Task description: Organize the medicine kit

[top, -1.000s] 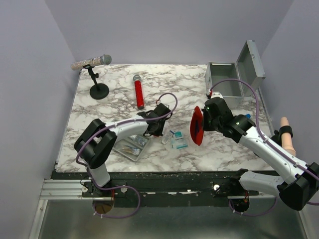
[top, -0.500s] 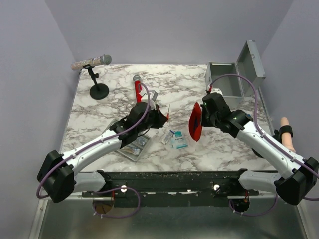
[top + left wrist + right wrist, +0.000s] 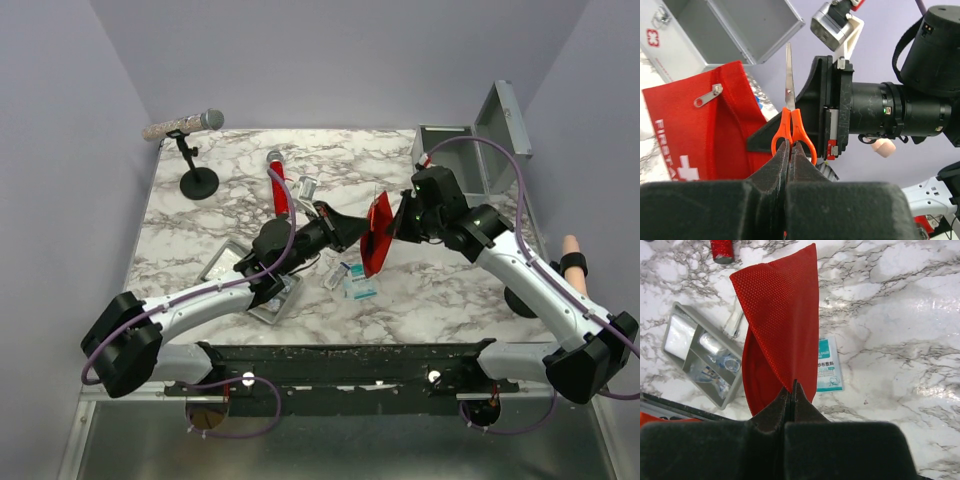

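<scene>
The medicine kit [image 3: 462, 158], a grey metal box with its lid open, stands at the back right; it also shows in the left wrist view [image 3: 735, 27]. My right gripper [image 3: 398, 222] is shut on the edge of a red first-aid pouch [image 3: 378, 235] and holds it above the table; the pouch hangs open in the right wrist view [image 3: 777, 335]. My left gripper [image 3: 352, 226] is shut on orange-handled scissors [image 3: 790, 112], blades pointing up past the pouch [image 3: 695, 130], right beside its opening.
A shallow grey tray [image 3: 262, 287] with small packets lies front left. Teal packets [image 3: 355, 280] lie under the pouch. A red cylinder [image 3: 278, 187] and a microphone stand [image 3: 198, 182] sit at the back left.
My left arm has swung right and lifted the scissors up to the pouch. My right gripper has moved the pouch left, toward the scissors.
</scene>
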Available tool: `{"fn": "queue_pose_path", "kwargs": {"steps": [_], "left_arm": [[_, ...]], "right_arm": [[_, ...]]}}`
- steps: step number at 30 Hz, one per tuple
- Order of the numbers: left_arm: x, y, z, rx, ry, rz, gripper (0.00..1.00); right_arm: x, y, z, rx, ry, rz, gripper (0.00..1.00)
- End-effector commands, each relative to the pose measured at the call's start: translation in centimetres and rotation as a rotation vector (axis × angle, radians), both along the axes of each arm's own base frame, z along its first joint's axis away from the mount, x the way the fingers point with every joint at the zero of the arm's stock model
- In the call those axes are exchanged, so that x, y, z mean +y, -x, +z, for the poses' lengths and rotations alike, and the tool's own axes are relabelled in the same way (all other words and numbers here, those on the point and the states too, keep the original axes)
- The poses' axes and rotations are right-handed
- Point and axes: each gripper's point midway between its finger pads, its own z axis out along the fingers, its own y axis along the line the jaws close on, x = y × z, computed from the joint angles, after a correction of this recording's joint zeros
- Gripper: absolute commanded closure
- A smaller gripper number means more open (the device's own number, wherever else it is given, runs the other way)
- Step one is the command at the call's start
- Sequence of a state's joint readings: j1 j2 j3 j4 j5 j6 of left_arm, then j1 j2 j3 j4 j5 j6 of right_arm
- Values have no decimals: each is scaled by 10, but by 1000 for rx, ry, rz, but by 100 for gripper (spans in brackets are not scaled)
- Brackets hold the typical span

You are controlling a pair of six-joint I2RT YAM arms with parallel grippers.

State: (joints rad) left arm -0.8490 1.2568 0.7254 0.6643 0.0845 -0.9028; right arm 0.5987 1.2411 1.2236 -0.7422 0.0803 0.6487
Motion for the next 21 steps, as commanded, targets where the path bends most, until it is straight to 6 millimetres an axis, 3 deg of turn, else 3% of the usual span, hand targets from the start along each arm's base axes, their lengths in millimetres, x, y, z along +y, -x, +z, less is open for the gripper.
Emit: {"fn": "queue_pose_path", "kwargs": {"steps": [1, 8, 19, 21], "left_arm": [[-15, 10, 15, -56, 72, -68, 100], [-23, 8, -28, -1, 1, -81, 100], [-18, 8, -80, 91, -143, -58, 100], [-19, 8, -83, 101, -171, -67, 90]], "right_arm": [[8, 4, 11, 33, -72, 13, 99], [9, 5, 16, 38, -104, 23, 99], [5, 4, 21, 17, -100, 24, 99], [5, 3, 22, 11, -97, 24, 99]]}}
